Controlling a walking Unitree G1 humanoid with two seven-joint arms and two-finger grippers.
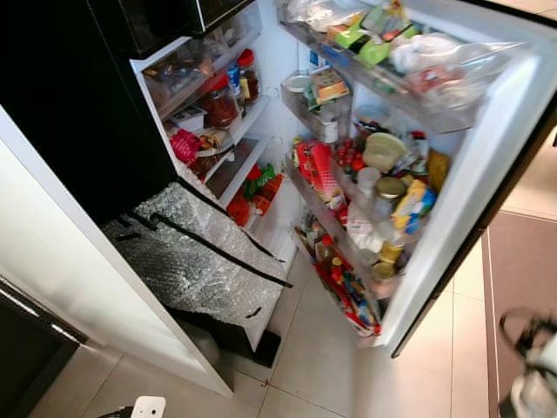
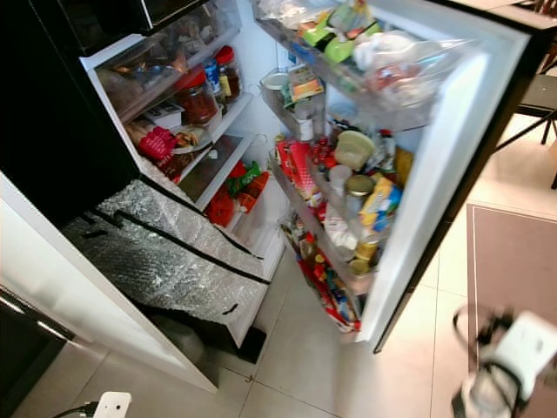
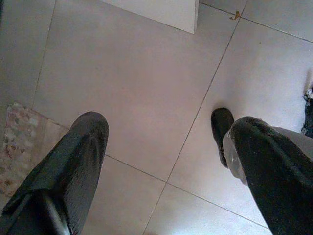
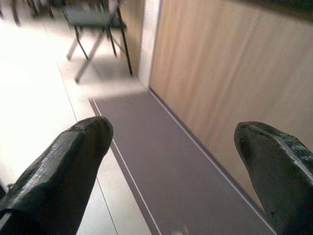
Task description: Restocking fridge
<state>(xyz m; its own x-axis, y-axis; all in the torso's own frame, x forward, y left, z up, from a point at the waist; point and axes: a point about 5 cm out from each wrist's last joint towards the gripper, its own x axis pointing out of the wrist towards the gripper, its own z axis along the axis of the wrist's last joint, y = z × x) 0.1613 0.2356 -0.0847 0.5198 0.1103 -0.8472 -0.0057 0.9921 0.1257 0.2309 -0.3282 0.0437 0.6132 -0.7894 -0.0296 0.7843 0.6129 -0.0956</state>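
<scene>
The fridge point(image 1: 261, 52) stands open ahead of me. Its inner shelves hold jars with red lids point(image 1: 219, 103) and packets. The door point(image 1: 487, 165) is swung out to the right, and its racks point(image 1: 348, 231) are crowded with bottles, jars, cartons and sachets. My left gripper point(image 3: 166, 132) hangs open over bare floor tiles with nothing between its fingers. Open too, my right gripper point(image 4: 173, 132) points at a grey mat and a wooden wall. The right arm point(image 2: 505, 366) is a blur at the lower right, away from the fridge.
A silvery bubble-wrap sheet point(image 1: 187, 252) with black straps covers the lower part of the fridge's body. A white cabinet panel point(image 1: 78, 287) flanks the left. A grey mat point(image 2: 513, 261) lies right of the door, with a black chair point(image 4: 93, 19) beyond. Pale floor tiles point(image 1: 322, 366) lie in front.
</scene>
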